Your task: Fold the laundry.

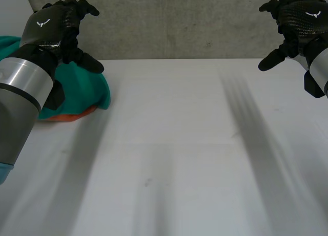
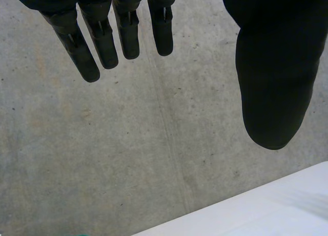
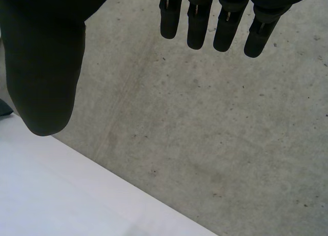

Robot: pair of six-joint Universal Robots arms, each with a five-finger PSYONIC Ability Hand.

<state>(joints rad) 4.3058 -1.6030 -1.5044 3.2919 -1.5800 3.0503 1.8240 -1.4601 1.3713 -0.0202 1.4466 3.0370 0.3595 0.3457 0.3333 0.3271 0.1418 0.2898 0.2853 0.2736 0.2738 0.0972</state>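
A heap of laundry, teal cloth (image 1: 84,90) over an orange piece (image 1: 77,114), lies at the far left of the white table (image 1: 179,154). My left hand (image 1: 56,26) hangs raised above and in front of that heap, open, holding nothing; its fingers (image 2: 105,39) and thumb (image 2: 274,87) are relaxed and apart in the left wrist view. My right hand (image 1: 297,21) is raised at the far right, away from the cloth, open and empty, with its fingers (image 3: 225,23) and thumb (image 3: 43,77) spread.
Grey concrete floor shows beyond the table's far edge. The table's far edge (image 2: 266,200) runs below my left hand, and the same edge (image 3: 102,174) runs below my right hand.
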